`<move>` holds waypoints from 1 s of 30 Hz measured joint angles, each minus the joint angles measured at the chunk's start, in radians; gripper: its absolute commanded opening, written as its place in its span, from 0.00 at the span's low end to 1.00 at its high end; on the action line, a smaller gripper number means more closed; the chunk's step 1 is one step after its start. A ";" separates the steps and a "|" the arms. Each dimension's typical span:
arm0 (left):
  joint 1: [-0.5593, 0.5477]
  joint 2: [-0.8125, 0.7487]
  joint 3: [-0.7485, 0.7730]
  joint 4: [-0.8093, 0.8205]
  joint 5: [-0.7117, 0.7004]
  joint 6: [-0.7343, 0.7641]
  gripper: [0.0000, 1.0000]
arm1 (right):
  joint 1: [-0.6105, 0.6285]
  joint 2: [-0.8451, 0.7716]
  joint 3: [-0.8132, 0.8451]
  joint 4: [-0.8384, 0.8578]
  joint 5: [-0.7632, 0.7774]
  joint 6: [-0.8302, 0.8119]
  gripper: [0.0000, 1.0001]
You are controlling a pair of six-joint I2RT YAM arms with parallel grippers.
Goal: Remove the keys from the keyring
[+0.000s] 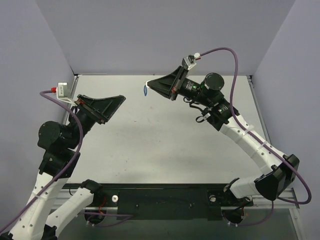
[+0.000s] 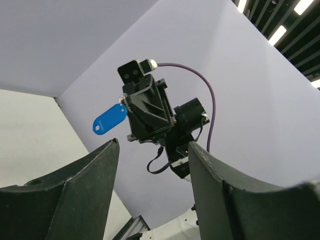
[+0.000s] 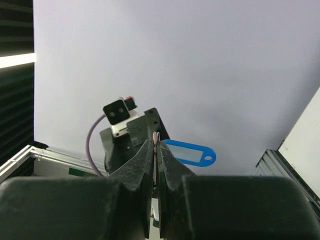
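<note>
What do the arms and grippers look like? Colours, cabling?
The left arm and right arm: white link shells, black joints. The left gripper and right gripper: black wedges tapering to two fingers. A purple cable runs to a small camera box at each wrist.
</note>
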 measured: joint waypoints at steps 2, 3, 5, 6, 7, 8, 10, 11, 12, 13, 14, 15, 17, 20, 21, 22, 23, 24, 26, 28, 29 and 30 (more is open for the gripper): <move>0.000 0.004 -0.021 0.011 0.000 0.006 0.64 | 0.000 0.002 0.000 0.025 0.010 0.010 0.00; 0.000 0.008 -0.031 0.015 -0.003 0.009 0.63 | 0.000 0.002 0.000 0.036 0.012 0.013 0.00; 0.000 0.024 -0.039 0.022 -0.010 0.012 0.63 | -0.001 0.006 0.001 0.059 0.011 0.021 0.00; 0.000 0.036 -0.039 0.029 -0.015 0.016 0.62 | -0.002 0.014 0.003 0.079 0.009 0.029 0.00; 0.000 0.048 -0.039 0.039 -0.023 0.020 0.62 | -0.006 0.024 0.004 0.105 0.005 0.045 0.00; 0.000 0.059 -0.039 0.044 -0.032 0.026 0.62 | -0.011 0.042 0.009 0.135 -0.006 0.066 0.00; 0.000 0.080 -0.035 0.049 -0.058 0.035 0.62 | -0.024 0.091 0.031 0.209 -0.027 0.126 0.00; 0.000 0.093 -0.031 0.051 -0.074 0.039 0.62 | -0.033 0.119 0.042 0.250 -0.034 0.157 0.00; 0.000 0.103 -0.030 0.056 -0.086 0.042 0.62 | -0.044 0.146 0.050 0.286 -0.041 0.184 0.00; 0.000 0.111 -0.030 0.058 -0.100 0.045 0.62 | -0.055 0.173 0.055 0.321 -0.049 0.210 0.00; 0.000 0.117 -0.030 0.058 -0.109 0.047 0.65 | -0.064 0.199 0.056 0.348 -0.060 0.233 0.00; 0.000 0.122 -0.030 0.058 -0.123 0.050 0.71 | -0.070 0.219 0.056 0.363 -0.068 0.253 0.00; 0.001 0.123 -0.030 0.056 -0.138 0.055 0.83 | -0.081 0.246 0.055 0.378 -0.069 0.277 0.00; 0.003 0.120 -0.028 0.051 -0.153 0.070 0.94 | -0.079 0.253 0.041 0.373 -0.069 0.286 0.00; 0.005 0.121 -0.025 0.046 -0.154 0.073 0.96 | -0.079 0.246 0.037 0.362 -0.069 0.274 0.00; 0.008 0.121 -0.023 0.042 -0.153 0.074 0.96 | -0.078 0.236 0.034 0.342 -0.069 0.255 0.00; 0.013 0.122 -0.021 0.038 -0.151 0.076 0.96 | -0.077 0.225 0.031 0.319 -0.067 0.237 0.00; 0.021 0.122 -0.018 0.033 -0.147 0.077 0.96 | -0.073 0.209 0.029 0.273 -0.064 0.198 0.00; 0.040 0.121 -0.015 0.030 -0.131 0.077 0.95 | -0.066 0.172 0.040 0.122 -0.050 0.085 0.00; 0.057 0.115 -0.016 0.029 -0.108 0.077 0.93 | -0.051 0.148 0.114 -0.135 -0.015 -0.075 0.00; 0.067 0.109 -0.024 0.036 -0.094 0.075 0.90 | -0.043 0.143 0.153 -0.222 -0.003 -0.138 0.00; 0.074 0.103 -0.032 0.038 -0.085 0.072 0.89 | -0.036 0.134 0.172 -0.270 0.003 -0.179 0.00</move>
